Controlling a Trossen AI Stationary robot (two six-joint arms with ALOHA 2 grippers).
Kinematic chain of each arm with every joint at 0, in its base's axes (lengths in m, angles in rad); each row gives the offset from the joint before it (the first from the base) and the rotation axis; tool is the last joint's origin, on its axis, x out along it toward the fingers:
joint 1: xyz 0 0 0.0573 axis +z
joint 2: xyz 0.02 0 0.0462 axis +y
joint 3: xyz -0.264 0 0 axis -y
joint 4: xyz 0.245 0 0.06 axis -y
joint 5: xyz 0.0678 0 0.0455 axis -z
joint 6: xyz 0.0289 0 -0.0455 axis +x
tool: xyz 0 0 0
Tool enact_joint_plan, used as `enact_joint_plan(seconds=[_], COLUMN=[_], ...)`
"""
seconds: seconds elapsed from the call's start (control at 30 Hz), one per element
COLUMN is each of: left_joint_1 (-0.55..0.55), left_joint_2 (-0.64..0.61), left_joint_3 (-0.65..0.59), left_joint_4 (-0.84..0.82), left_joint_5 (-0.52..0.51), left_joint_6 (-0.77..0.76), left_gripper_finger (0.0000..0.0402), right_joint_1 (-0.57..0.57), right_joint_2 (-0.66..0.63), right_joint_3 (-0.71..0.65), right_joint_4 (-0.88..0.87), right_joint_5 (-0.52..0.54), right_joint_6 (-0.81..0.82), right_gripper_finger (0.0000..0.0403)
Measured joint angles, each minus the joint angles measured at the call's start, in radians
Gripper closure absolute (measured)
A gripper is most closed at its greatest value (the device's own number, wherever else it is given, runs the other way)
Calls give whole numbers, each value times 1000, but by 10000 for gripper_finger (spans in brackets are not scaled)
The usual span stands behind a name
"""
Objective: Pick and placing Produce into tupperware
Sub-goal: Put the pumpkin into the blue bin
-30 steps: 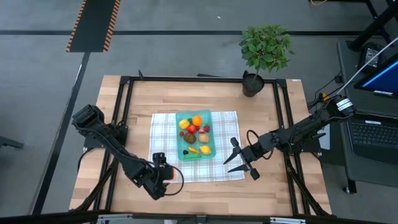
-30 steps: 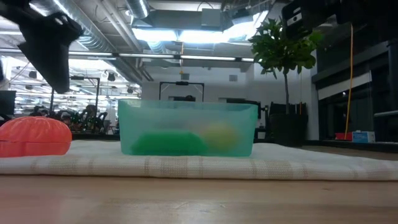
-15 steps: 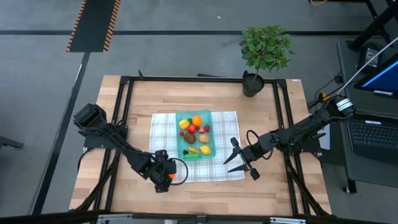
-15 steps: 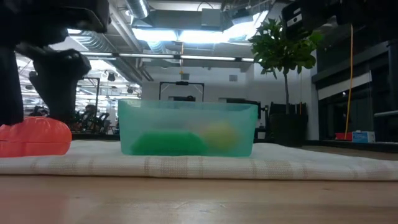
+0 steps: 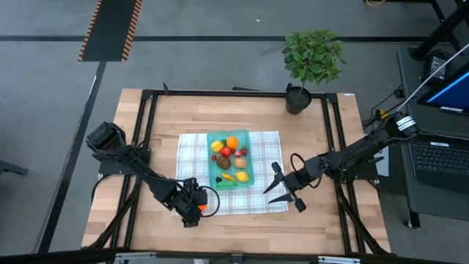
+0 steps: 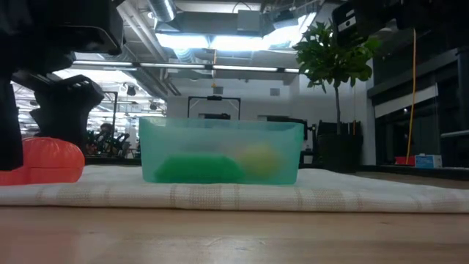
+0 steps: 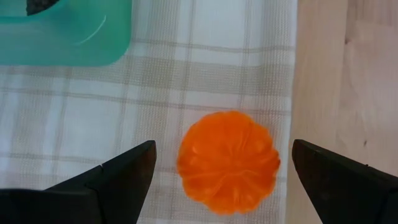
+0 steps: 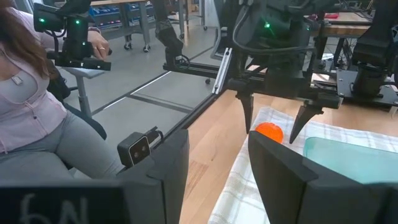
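1. Your target, the orange pumpkin (image 7: 228, 160), is a ribbed little toy lying on the checked cloth (image 7: 81, 124) close to the cloth's edge, with bare wooden table (image 7: 348, 81) just beyond it. In the high view it sits at the cloth's front left corner (image 5: 207, 207).

2. Your left gripper (image 7: 221, 171) hangs right over that pumpkin with its fingers (image 7: 118, 171) spread wide, one on each side. From the wrist camera there is cloth visible between each fingertip and the toy, so you are straddling it, not pinching it.

3. The tupperware (image 5: 231, 157) sits near the middle of the cloth, apart from the pumpkin and farther back. From the left wrist you see only one teal corner of it (image 7: 68, 37).

4. Inside the container you already have a mix of produce (image 5: 229, 158): red, orange, yellow, brown and green pieces. In the low view, green and yellow shapes show through its translucent wall (image 6: 220, 150).

5. Your right gripper (image 5: 274, 183) waits over the right edge of the cloth, just beside the container, fingers spread and holding nothing.

6. A potted plant (image 5: 311, 62) stands at the back of the table, well apart from the work.

7. A seated person (image 8: 43, 106) shows beyond the table in the right wrist view.
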Motion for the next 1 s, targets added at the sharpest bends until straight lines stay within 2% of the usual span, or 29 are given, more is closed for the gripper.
enact_joint_plan(seconds=[0.47, 0.6, 1.0], left_joint_1=[-2, -2, 0], left_joint_2=[1, 40, 57], left_joint_3=[-21, -21, 9], left_joint_4=[4, 4, -12], left_joint_5=[-1, -1, 9], left_joint_6=[-11, -11, -11], left_gripper_finger=[35, 35, 35], right_joint_1=[0, 0, 0], right_joint_2=[0, 0, 0], right_joint_3=[0, 0, 0], right_joint_4=[0, 0, -2], right_joint_5=[0, 0, 0], right_joint_6=[0, 0, 1], right_gripper_finger=[235, 235, 235])
